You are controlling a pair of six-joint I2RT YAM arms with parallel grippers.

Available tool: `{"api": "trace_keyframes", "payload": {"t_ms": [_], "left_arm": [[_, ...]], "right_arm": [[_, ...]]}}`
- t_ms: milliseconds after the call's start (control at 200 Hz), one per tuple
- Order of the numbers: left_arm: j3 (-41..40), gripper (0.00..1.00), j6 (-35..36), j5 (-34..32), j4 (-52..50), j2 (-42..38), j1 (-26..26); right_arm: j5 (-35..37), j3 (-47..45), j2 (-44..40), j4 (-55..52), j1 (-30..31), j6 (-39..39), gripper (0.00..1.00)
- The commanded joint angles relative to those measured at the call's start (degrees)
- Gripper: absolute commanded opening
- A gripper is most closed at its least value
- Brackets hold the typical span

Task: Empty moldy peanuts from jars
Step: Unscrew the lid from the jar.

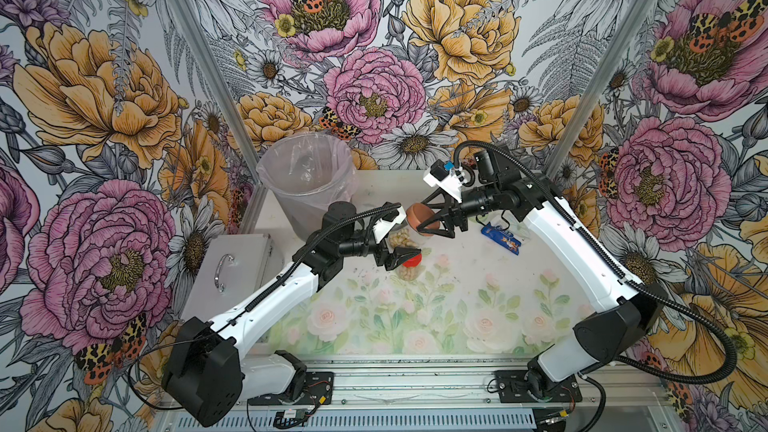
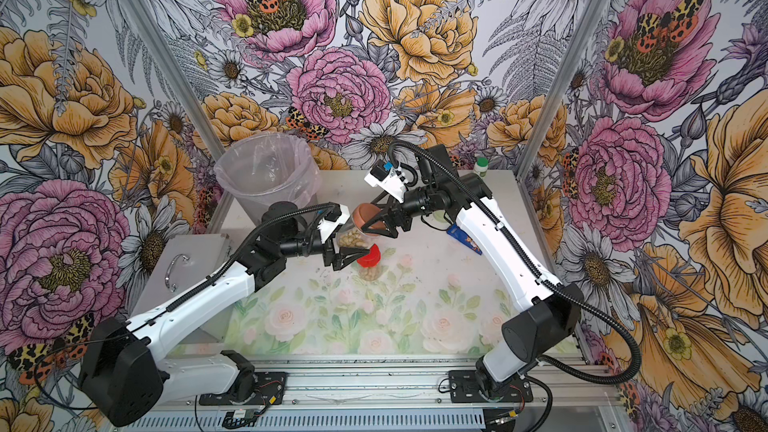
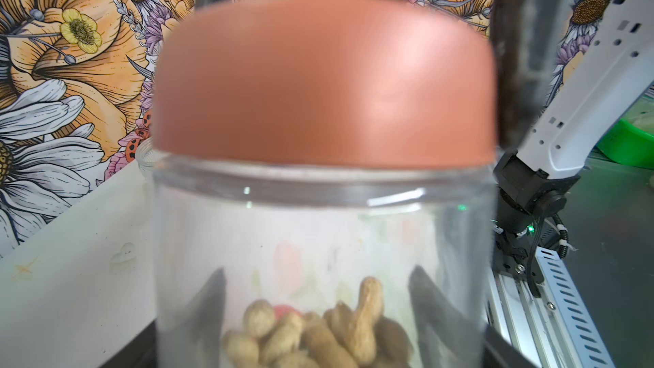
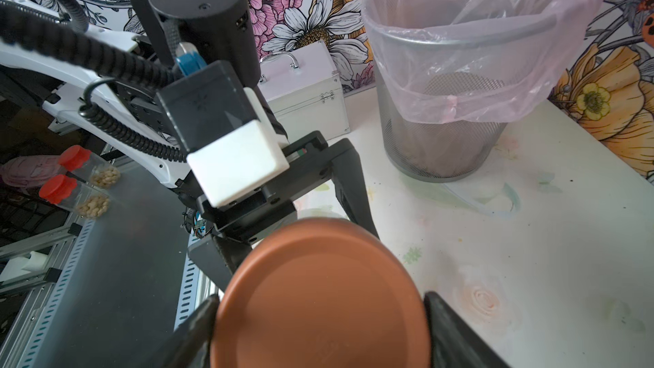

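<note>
My left gripper (image 1: 398, 249) is shut on a clear jar (image 1: 400, 238) and holds it above the table, tilted. Moldy peanuts (image 3: 318, 334) lie in its lower part, between the two dark fingers (image 3: 212, 299). The jar's brown lid (image 1: 419, 218) sits on its mouth, and my right gripper (image 4: 320, 313) is shut on that lid (image 4: 322, 299), one finger on each side of the rim. A second jar with a red lid (image 1: 413, 261) and nuts inside stands on the table just below the left gripper. A bright green object (image 3: 630, 143) shows past the right arm; I cannot tell what it is.
A mesh bin with a pink liner (image 1: 307, 160) stands at the back left, close behind the left wrist. A white case with a handle (image 1: 224, 268) lies left of the table. A blue packet (image 1: 503, 238) lies under the right arm. A small white bottle with a green cap (image 2: 481, 166) stands at the back.
</note>
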Motion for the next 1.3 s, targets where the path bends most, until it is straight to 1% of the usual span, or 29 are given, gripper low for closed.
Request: {"api": "trace_keyframes", "payload": {"t_ms": [0,220,310,841,1001,1101,1246,1296], "left_arm": [[5.08,0.16,-2.51,0.78,9.53,-1.92,0.80],[5.03,0.17,-2.08,-0.09,8.61,-1.81,0.84],[4.99,0.16,-1.53,-0.59,8.19,-1.80,0.79],[5.64,0.16,-0.82,-1.94,7.62,-1.68,0.88],[5.65,0.16,-0.41,-4.23,8.19,-1.52,1.06],[5.73,0.16,-0.51,-4.00,8.31,-1.23,1.32],[5.58,0.16,-0.66,-4.41,8.71,-1.43,1.39],[5.39,0.16,-0.66,-4.65,9.01,-1.70,1.33]], "right_arm": [[-2.11,0.05,2.24,-7.07,1.30,-3.72,0.77],[-1.18,2.15,2.42,-7.34,0.95,-3.84,0.81],[-1.23,2.81,2.24,-7.34,0.85,-3.57,0.85],[-0.44,3.07,2.24,-7.17,0.43,-2.42,0.93],[-0.27,2.32,0.75,-7.08,0.00,-2.04,0.97],[0.13,1.15,-0.58,-6.74,-0.43,-1.85,0.99],[0.37,0.02,-1.94,-5.91,-1.64,-0.80,0.99],[1.53,-0.42,-2.75,-5.27,-2.26,0.11,1.00]]}}
